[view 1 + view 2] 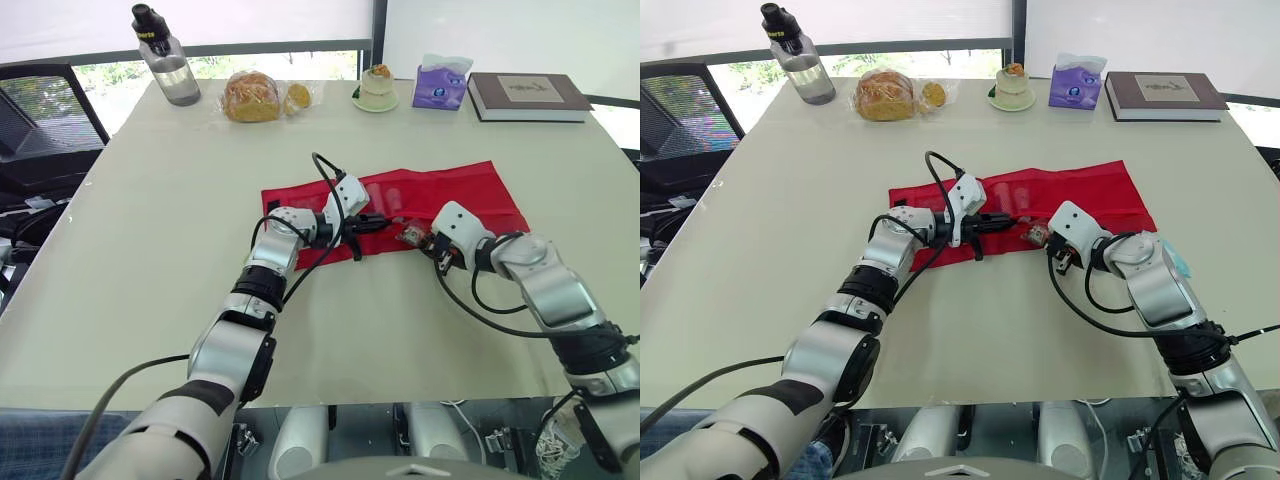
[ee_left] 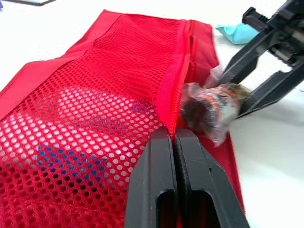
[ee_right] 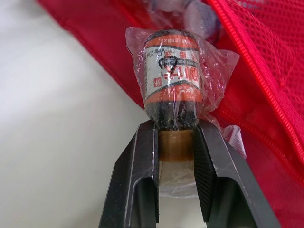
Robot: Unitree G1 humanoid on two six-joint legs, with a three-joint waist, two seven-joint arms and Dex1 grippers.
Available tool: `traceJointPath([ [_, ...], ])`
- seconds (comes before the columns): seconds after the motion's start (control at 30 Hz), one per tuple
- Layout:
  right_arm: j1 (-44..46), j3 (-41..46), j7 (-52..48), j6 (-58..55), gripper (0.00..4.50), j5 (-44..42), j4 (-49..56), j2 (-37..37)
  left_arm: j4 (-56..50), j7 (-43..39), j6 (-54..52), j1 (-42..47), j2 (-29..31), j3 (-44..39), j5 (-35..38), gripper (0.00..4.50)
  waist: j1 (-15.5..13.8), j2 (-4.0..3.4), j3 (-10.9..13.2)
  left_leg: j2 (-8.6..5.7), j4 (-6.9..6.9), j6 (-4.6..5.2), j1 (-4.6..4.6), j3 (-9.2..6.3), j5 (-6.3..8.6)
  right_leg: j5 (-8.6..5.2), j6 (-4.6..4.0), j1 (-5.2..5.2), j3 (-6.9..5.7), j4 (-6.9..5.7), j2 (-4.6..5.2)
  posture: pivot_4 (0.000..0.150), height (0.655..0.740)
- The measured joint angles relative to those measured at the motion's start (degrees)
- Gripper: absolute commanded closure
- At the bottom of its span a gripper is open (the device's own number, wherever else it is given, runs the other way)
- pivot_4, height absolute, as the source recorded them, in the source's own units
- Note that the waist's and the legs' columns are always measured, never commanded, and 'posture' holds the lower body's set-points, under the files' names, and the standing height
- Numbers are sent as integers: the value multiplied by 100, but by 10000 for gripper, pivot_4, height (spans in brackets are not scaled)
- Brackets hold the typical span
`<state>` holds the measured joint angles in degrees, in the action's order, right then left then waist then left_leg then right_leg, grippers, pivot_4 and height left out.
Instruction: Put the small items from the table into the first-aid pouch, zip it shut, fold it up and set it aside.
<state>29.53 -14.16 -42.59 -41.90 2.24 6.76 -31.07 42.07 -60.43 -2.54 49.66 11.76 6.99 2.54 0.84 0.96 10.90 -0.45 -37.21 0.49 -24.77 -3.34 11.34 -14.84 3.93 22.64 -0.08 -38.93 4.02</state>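
Observation:
The red first-aid pouch [image 1: 455, 190] lies unfolded on the table, its mesh pockets [image 2: 109, 104] facing up. My left gripper [image 2: 174, 135] is shut on the zipper edge of a mesh pocket near the pouch's front middle. My right gripper [image 3: 175, 133] is shut on a small dark bottle [image 3: 173, 76] with an orange and white label, wrapped in clear plastic. It holds the bottle [image 1: 411, 235] at the pouch's front edge, right beside the left fingertips. Blue items show through the mesh [image 2: 61, 156].
Along the table's far edge stand a water bottle [image 1: 168, 62], bagged bread [image 1: 252, 97], a small dessert on a plate [image 1: 376, 88], a purple tissue pack [image 1: 441, 86] and a book [image 1: 528, 96]. A teal item [image 2: 237, 33] lies beside the pouch.

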Motion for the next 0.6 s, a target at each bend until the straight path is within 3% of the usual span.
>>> traceJointPath([
  [0.37, 269, 483, 1442, -1231, 40612, -19, -71, 1162, -338, -79, -148, -157, 5, 142, -1, 45000, 7, -2, -1, 1, 0, 0, 2, -2, 0, 1, -1, 1, 1, -3, -2, 1500, 7332],
  [0.6, 343, 430, 1591, -1444, 40612, -69, 39, 1183, -337, -80, -159, -158, -2, 195, -1, 45000, 8, -2, -1, 0, 2, 0, 0, -1, 0, 1, -1, 3, 1, -1, -2, 1500, 7332],
])
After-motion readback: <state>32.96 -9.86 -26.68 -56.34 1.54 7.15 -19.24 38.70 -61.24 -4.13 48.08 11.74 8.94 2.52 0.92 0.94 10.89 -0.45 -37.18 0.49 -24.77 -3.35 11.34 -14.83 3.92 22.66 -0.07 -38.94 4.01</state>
